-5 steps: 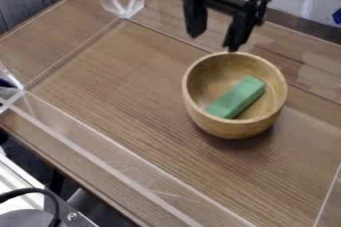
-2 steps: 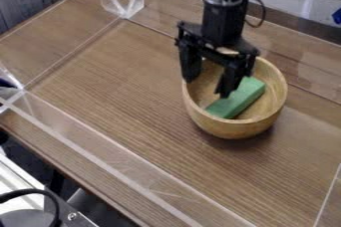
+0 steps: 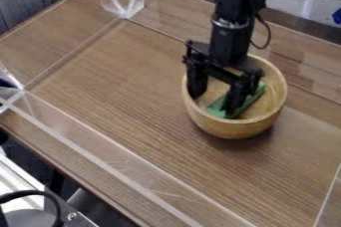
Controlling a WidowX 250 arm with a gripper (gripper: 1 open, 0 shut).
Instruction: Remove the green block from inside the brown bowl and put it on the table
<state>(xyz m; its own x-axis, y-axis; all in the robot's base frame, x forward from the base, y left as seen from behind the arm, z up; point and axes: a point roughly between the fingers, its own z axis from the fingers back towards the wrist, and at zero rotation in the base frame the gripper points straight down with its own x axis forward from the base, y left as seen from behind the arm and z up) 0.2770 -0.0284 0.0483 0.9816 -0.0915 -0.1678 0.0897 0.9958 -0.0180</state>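
Note:
The brown bowl [image 3: 208,121] sits on the table [image 3: 120,102], right of the middle. Inside it lies the green block [image 3: 253,96], mostly covered by my gripper, with green showing between and beside the fingers. My gripper [image 3: 218,97] is open and reaches straight down into the bowl, one finger [image 3: 198,81] on the block's left side and the other toward the bowl's centre. The block is not yet between the two fingers, which have not closed on it.
Low clear plastic walls [image 3: 80,136] run along the table's left and front edges, with a clear corner piece [image 3: 123,4] at the back left. Bare wood stretches left of the bowl. The black arm rises from the gripper toward the top edge.
The open gripper has come down from above the bowl's far rim and moved slightly forward, so its fingers now stand inside the bowl, one left of the green block and the other over it. The bowl and block have not moved.

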